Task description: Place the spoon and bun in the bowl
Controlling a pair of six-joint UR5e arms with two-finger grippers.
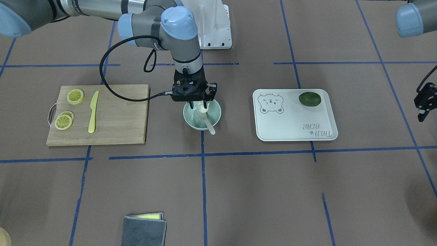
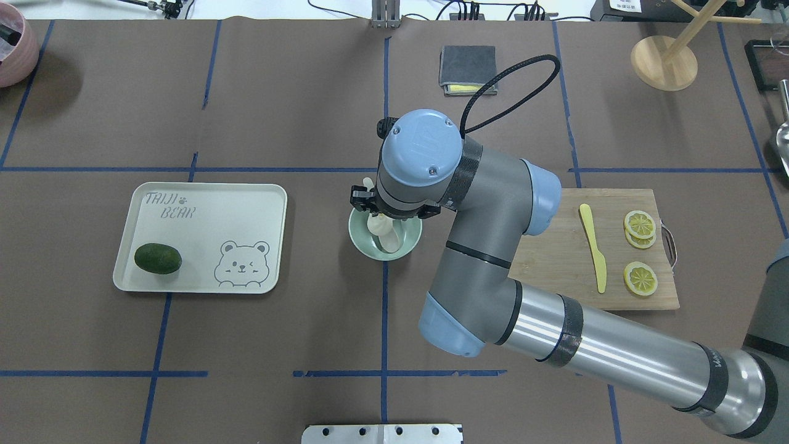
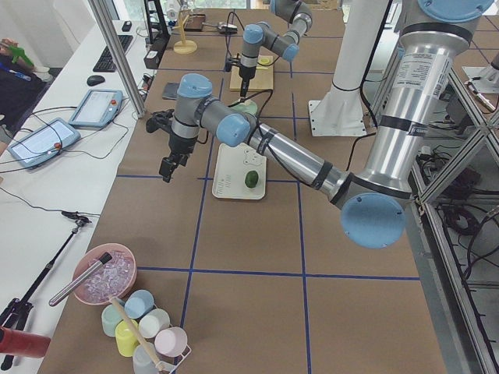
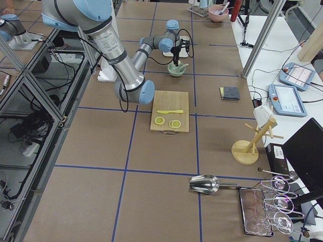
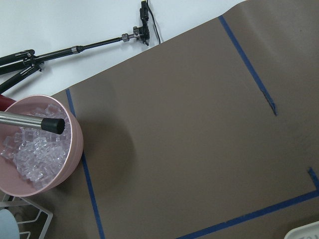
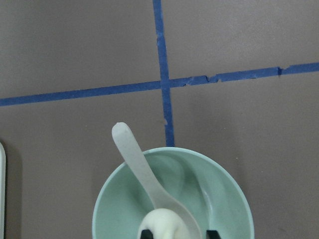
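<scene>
The right gripper (image 6: 178,233) hangs over the smooth mint-green bowl (image 6: 225,195), fingertips parted. The soft, rounded white bun (image 6: 160,224) is between them, at the scoop of the glossy, translucent spoon (image 6: 137,164), whose handle leans over the rim; whether the bun has been released yet I cannot tell. The spoon looks delivered, so I judge the next move to be a straight lift clear once the bun is free. Whether the left gripper (image 1: 425,104), well off to the side, is parted or closed I cannot tell.

The bowl (image 6: 224,194) is round, pale mint green and plain-sided, and it stands upright on a blue tape line near the table's centre. The spoon (image 6: 137,162) is off-white and translucent. Its scoop lies inside the bowl, and in the right wrist view its handle leans out over the rim toward 11 o'clock. The bun (image 6: 162,224), small, round and white, is between the right gripper's fingertips, at the spoon's scoop.
</scene>
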